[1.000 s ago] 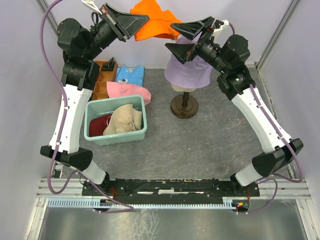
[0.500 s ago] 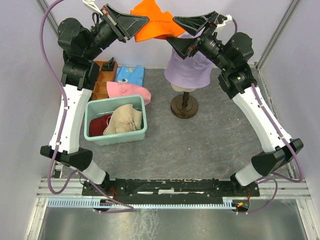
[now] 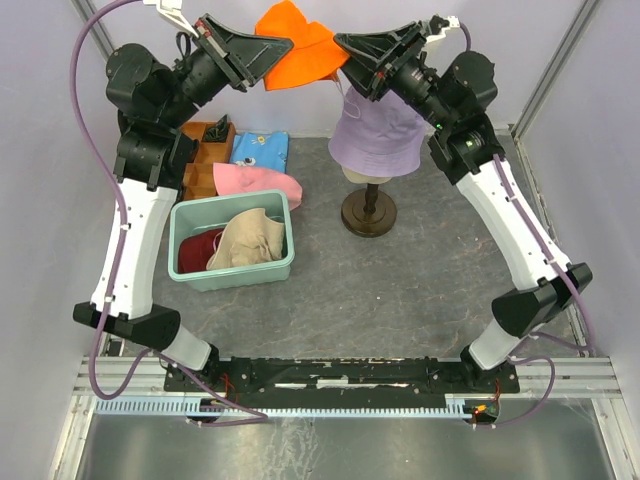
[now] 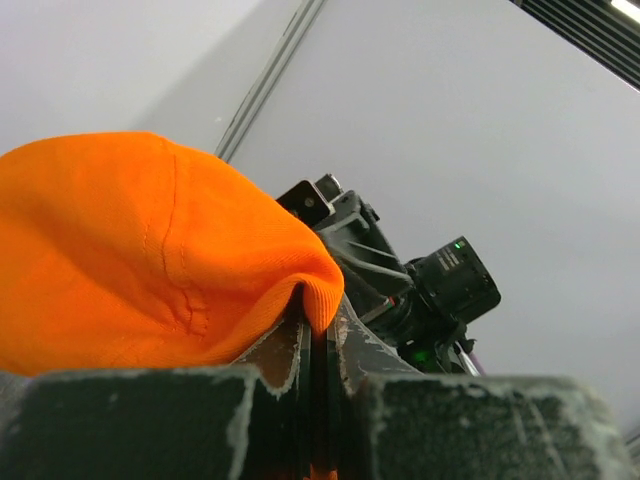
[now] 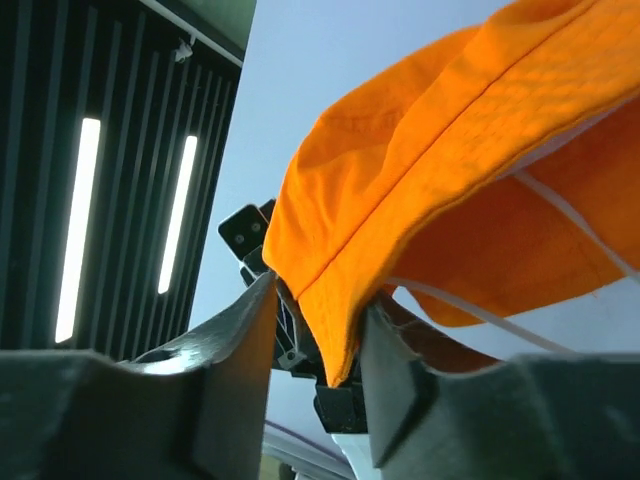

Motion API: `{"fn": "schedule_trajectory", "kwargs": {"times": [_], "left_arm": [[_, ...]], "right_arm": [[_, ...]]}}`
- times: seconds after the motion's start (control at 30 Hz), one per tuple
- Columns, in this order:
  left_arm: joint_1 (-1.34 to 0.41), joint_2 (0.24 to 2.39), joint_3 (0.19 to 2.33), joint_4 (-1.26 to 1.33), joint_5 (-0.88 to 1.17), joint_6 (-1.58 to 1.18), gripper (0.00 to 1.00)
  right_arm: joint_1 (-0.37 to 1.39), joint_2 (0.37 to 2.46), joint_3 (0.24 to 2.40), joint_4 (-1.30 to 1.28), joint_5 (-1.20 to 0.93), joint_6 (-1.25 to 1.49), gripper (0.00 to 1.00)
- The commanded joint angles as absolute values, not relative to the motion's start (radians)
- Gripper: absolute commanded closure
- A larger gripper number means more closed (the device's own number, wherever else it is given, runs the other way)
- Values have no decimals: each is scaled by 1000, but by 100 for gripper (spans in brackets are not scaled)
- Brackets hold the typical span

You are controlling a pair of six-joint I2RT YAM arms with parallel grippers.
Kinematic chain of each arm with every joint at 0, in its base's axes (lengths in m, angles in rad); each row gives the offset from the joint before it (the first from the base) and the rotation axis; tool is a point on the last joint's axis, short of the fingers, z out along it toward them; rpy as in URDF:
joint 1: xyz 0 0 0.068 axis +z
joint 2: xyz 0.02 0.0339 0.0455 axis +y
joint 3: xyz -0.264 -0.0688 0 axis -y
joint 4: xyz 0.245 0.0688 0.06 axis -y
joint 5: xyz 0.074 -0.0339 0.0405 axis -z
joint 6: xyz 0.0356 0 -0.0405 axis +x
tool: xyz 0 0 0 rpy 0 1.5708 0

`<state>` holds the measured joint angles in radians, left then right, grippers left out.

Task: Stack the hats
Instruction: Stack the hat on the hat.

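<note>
We see the orange hat (image 3: 300, 55) aloft; left jaws clamped on it; right jaws straddle its brim, grip unclear.

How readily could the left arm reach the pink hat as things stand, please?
Probably not yet: the left gripper is shut on the orange hat, raised high. The pink hat itself lies uncovered behind the green bin.
</note>
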<state>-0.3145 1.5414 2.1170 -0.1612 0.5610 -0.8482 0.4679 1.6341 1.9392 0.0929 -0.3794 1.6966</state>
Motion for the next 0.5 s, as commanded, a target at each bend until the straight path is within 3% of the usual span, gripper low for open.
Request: {"fn": "schedule_trajectory", "kwargs": {"times": [0.0,0.13,0.2,0.27,0.47], "left_arm": [[-318,1482,2108,-108,597,-822,97],[-317,1480,2101,-116,599,-806,97],[-316,1484,2104,-119,597,-797,97],[-315,1495,2109,-130,593,-781,94],[-286,1512,2122,-230,523,-686,44]], "right_arm": [[450,1669,2080,65,-345,1614,64],[426,1727,2186,46,-342,1596,82],[420,1750,2236,33,-341,1595,100],[415,1765,2278,2,-335,1569,100],[383,1813,2318,105,-316,1562,100]]}}
